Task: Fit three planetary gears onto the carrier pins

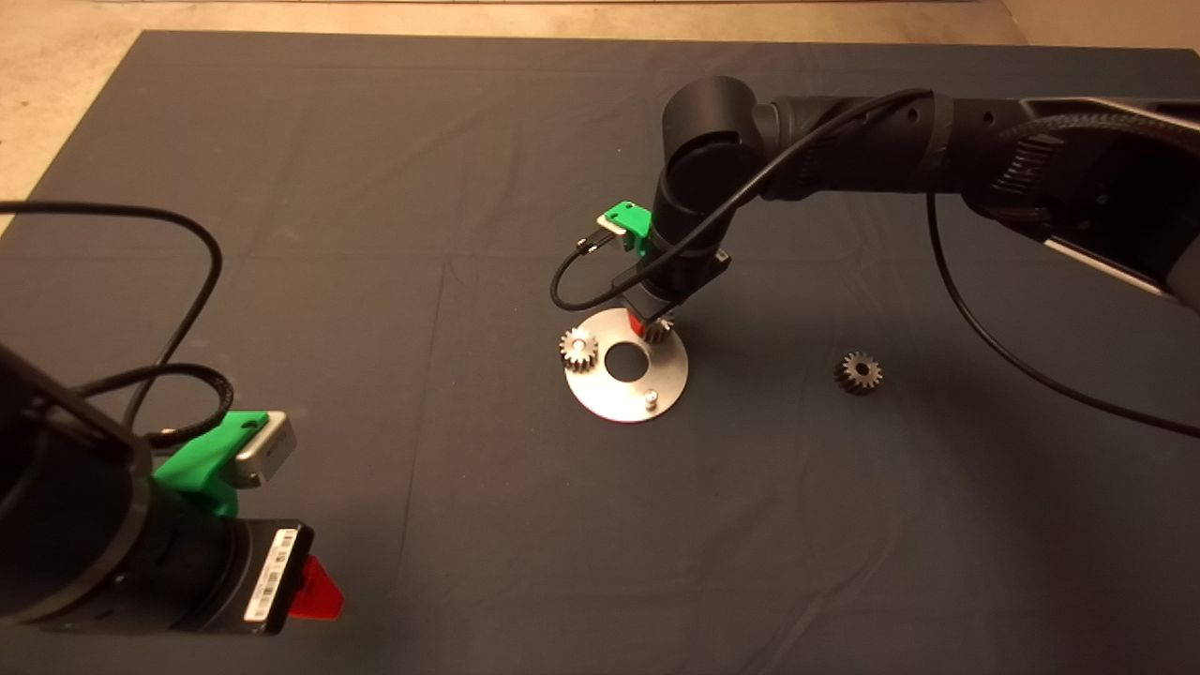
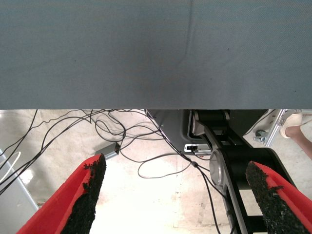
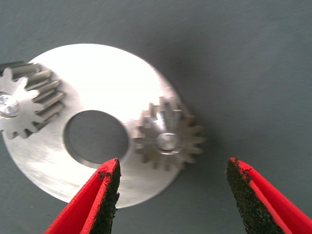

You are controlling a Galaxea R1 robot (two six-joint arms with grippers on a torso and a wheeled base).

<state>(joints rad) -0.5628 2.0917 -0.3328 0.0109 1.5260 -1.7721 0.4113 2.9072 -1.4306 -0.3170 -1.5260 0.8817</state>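
The shiny round disc (image 1: 600,389) lies mid-mat, and the carrier pins stand around its centre hole. One planetary gear (image 1: 578,349) sits on the left pin. A second gear (image 3: 168,140) sits on the far pin, with the pin's tip showing in its bore. My right gripper (image 3: 171,171) hangs just above that gear, open, its pads apart on either side and touching nothing. The near pin (image 1: 649,397) is bare. A third gear (image 1: 858,372) lies loose on the mat to the disc's right. My left gripper (image 1: 314,591) is parked at the lower left, open.
The dark mat (image 1: 375,187) covers the table, with pale floor beyond its far edge. The right arm (image 1: 844,141) reaches in from the right, its cable looping down beside the disc. The left wrist view shows the mat's edge, floor cables (image 2: 146,161) and the robot's base.
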